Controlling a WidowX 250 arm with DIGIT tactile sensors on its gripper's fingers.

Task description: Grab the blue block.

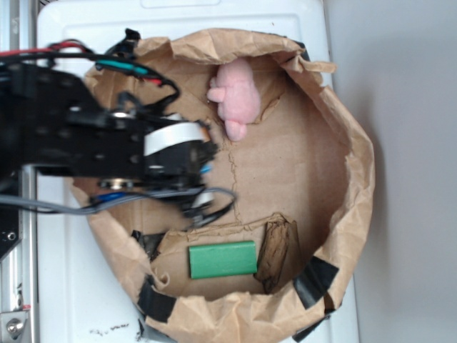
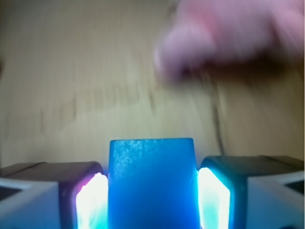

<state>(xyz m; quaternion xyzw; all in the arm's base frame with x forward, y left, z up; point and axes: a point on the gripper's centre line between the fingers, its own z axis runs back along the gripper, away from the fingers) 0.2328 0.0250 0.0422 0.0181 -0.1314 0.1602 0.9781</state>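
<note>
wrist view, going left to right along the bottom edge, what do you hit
left finger pad → blue block held between the jaws → right finger pad. The blurred pink plush toy sits above, toward the upper right, outside that bottom row.

The blue block is a smooth, bright blue slab with a flat top edge and slightly speckled face. In the wrist view it stands upright between the hand's two fingers, touching both. The exterior view shows only a blue sliver.
</note>
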